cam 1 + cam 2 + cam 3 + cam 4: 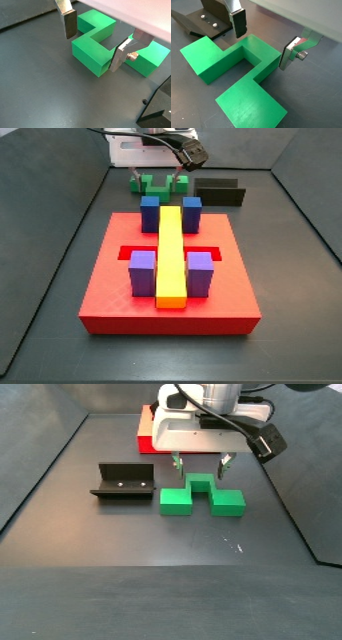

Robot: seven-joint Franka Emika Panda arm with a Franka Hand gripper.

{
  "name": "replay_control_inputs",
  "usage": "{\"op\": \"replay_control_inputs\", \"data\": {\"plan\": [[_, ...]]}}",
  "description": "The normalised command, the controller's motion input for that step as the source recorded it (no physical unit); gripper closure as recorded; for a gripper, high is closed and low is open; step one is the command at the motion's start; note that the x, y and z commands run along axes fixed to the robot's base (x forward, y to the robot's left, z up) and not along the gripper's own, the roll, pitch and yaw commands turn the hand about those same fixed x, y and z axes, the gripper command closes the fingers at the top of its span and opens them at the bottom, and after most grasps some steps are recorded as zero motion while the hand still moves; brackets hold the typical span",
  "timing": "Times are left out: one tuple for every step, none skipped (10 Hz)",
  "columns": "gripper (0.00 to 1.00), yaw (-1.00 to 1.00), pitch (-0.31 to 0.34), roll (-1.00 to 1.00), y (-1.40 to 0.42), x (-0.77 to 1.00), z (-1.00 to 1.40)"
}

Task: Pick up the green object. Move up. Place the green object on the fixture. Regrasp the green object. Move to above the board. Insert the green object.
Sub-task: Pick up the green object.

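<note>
The green object [201,497] lies on the dark floor, a bright green block with a notch in its middle; it shows in both wrist views [100,47] [204,57] and at the far end in a side view [160,185]. My gripper [199,472] is open right above it [91,52] [262,51]. Its fingers [68,27] stand on either side of the narrow middle part, close to it but not closed on it. The black fixture [123,482] stands beside the green object, also in a wrist view [204,22] and a side view [221,193]. The red board [167,278] lies apart.
The board bears a long yellow bar [170,253], two blue blocks [191,213] and two purple blocks [142,273]. In a side view only its corner [144,422] shows behind my arm. Dark walls enclose the floor on the sides.
</note>
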Motion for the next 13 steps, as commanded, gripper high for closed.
{"op": "replay_control_inputs", "data": {"plan": [[0.0, 0.03, -0.08, 0.05, 0.0, 0.0, -0.13], [0.0, 0.01, -0.076, 0.06, 0.0, 0.0, -0.12], [0.0, 0.02, -0.083, 0.07, 0.0, 0.0, -0.16], [0.0, 0.01, -0.084, 0.06, 0.0, 0.0, -0.15], [0.0, 0.02, -0.084, 0.09, 0.0, 0.0, -0.19], [0.0, 0.04, -0.084, 0.07, 0.0, 0.0, -0.18], [0.0, 0.0, -0.007, 0.0, 0.0, 0.0, 0.0], [0.0, 0.0, 0.0, 0.0, 0.0, 0.0, 0.0], [1.0, 0.0, 0.0, 0.0, 0.0, 0.0, 0.0], [1.0, 0.0, 0.0, 0.0, 0.0, 0.0, 0.0], [1.0, 0.0, 0.0, 0.0, 0.0, 0.0, 0.0], [1.0, 0.0, 0.0, 0.0, 0.0, 0.0, 0.0], [1.0, 0.0, 0.0, 0.0, 0.0, 0.0, 0.0]]}}
